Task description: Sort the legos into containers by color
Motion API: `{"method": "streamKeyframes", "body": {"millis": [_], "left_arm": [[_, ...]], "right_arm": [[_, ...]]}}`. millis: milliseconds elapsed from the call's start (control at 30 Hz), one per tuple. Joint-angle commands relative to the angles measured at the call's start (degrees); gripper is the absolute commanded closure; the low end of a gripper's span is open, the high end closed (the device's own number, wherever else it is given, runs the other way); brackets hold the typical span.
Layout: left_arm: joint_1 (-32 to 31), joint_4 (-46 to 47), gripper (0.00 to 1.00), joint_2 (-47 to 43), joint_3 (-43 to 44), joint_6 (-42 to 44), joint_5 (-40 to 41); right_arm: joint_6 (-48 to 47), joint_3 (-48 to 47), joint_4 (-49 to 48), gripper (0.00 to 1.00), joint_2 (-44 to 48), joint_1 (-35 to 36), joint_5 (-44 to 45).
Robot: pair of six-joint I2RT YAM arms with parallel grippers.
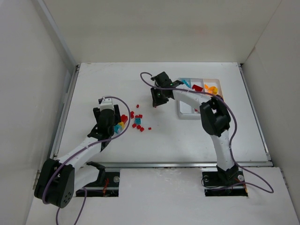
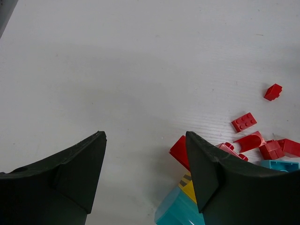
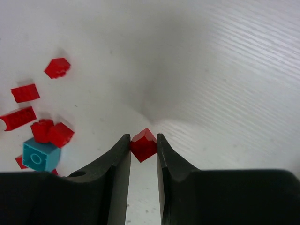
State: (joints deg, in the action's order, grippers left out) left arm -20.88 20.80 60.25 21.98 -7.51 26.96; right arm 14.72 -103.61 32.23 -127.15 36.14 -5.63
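Loose legos lie mid-table: red ones point(image 1: 139, 125) and a teal brick point(image 1: 138, 120), with a small red, yellow and teal pile point(image 1: 120, 124) further left. My left gripper point(image 1: 110, 125) is open and low over the table beside that pile. In the left wrist view its gripper point(image 2: 145, 140) is empty, with a red piece point(image 2: 179, 152), a yellow one point(image 2: 187, 189) and a teal one point(image 2: 176, 213) against the right finger. My right gripper point(image 1: 158, 99) is shut on a small red brick point(image 3: 143, 144) and holds it above the table, left of the white tray point(image 1: 187, 115).
The tray's three compartments hold teal point(image 1: 186, 83), red point(image 1: 197, 87) and orange-yellow point(image 1: 212, 89) pieces. Several red bricks point(image 3: 24, 93) and a teal brick point(image 3: 41, 155) lie left of my right gripper. White walls enclose the table on three sides.
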Motion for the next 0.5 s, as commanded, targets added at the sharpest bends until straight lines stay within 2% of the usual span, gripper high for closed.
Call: {"method": "streamKeyframes", "body": {"millis": [0, 100, 267, 467], "left_arm": [[0.1, 2.3, 0.35, -0.2, 0.3, 0.6, -0.7], [0.1, 2.3, 0.35, -0.2, 0.3, 0.6, -1.2], [0.1, 2.3, 0.33, 0.3, 0.3, 0.6, -1.2], [0.7, 2.8, 0.32, 0.3, 0.3, 0.6, -1.7]], "right_arm": [[-1.2, 2.3, -2.6, 0.89, 6.0, -2.0, -2.3], [0.2, 6.1, -5.4, 0.89, 12.3, -5.1, -1.0], [3.1, 12.4, -6.0, 0.9, 21.3, -16.8, 6.6], [3.1, 16.4, -2.4, 0.9, 22.4, -25.5, 13.7]]}}
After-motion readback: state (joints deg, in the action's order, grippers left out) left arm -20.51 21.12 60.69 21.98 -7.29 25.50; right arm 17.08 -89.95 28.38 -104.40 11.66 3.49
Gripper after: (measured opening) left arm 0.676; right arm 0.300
